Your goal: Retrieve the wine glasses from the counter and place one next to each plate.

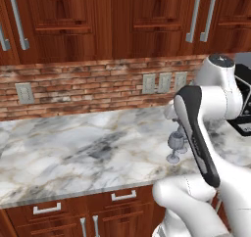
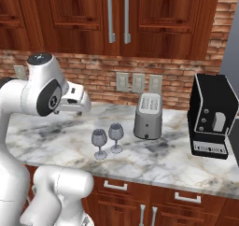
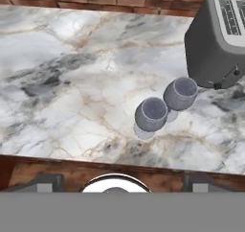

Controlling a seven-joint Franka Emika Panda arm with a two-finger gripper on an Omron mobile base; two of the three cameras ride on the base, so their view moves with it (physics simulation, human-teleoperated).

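Observation:
Two wine glasses stand upright side by side on the marble counter (image 2: 168,162). One glass (image 2: 99,139) is nearer the front edge, the other glass (image 2: 116,132) is just behind and to its right. From the hand view I look down into both bowls, the near glass (image 3: 151,114) and the far glass (image 3: 181,94). My gripper (image 3: 122,182) is open, hovering above the counter's front edge, short of the glasses and touching neither. In the left base view the arm hides most of one glass; the other glass (image 1: 175,143) shows beside it. The plates are out of view.
A grey toaster (image 2: 148,116) stands close behind and to the right of the glasses, also seen as the toaster (image 3: 219,39) from the hand. A black coffee machine (image 2: 212,117) sits further right. Brick wall and upper cabinets back the counter; bare marble (image 1: 73,153) stretches left.

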